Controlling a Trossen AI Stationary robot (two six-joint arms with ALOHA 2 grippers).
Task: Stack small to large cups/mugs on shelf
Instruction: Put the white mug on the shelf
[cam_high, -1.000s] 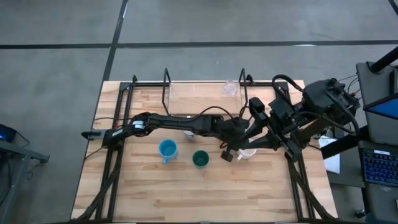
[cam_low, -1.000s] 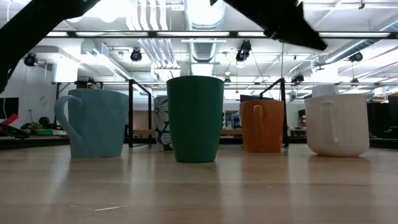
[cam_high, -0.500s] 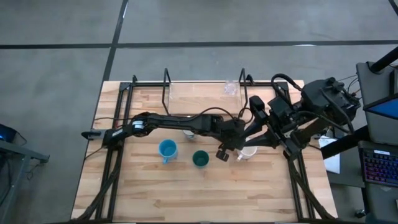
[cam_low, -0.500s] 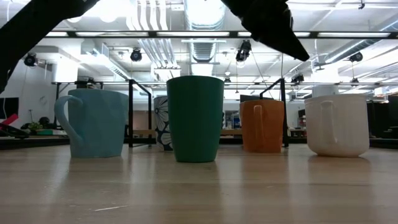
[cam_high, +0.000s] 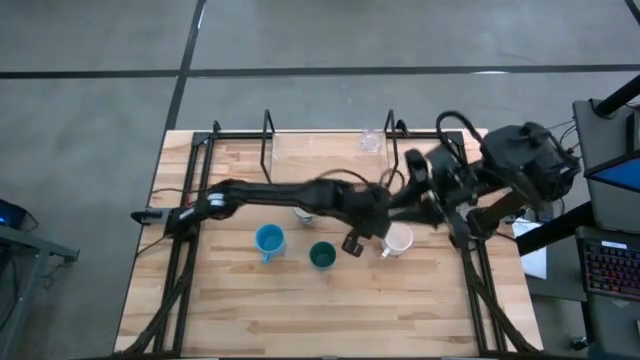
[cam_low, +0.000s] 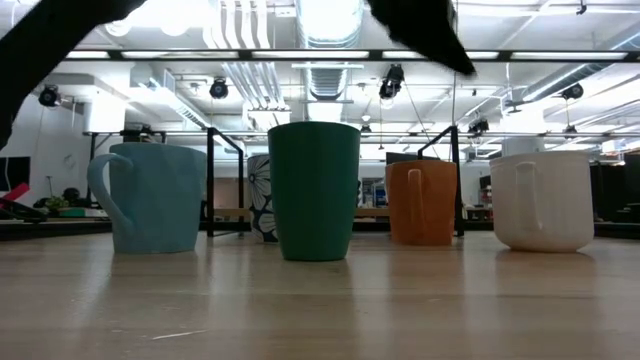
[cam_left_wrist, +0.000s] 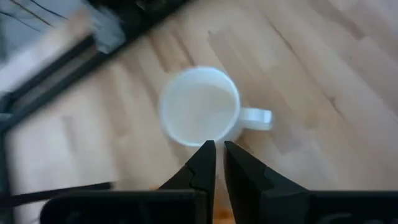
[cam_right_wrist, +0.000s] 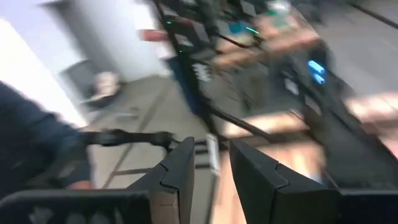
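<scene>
The white mug (cam_high: 398, 240) stands on the table right of centre and also shows in the low view (cam_low: 543, 200). My left gripper (cam_high: 352, 243) hovers shut just left of it, its fingertips over the mug's rim in the left wrist view (cam_left_wrist: 219, 149). The dark teal-green cup (cam_high: 321, 256) and the light blue mug (cam_high: 268, 240) stand to the left. The orange mug (cam_low: 422, 203) and a patterned whitish cup (cam_low: 260, 197) stand farther back. A clear glass (cam_high: 371, 140) stands on the shelf (cam_high: 320, 150). My right gripper (cam_right_wrist: 211, 163) is a little open, empty and raised, facing the room.
The shelf's black wire loops (cam_high: 268, 125) rise at the table's far edge. My right arm (cam_high: 450, 190) hangs blurred over the table's right side. A desk with a keyboard (cam_high: 605, 270) stands beyond the right edge. The near half of the table (cam_high: 320, 315) holds nothing.
My left gripper has gone up and a little toward the table's left edge, away from the white mug. My right arm has drawn back from over the white mug toward the table's far side and is blurred by the movement. The cups have stayed in place.
</scene>
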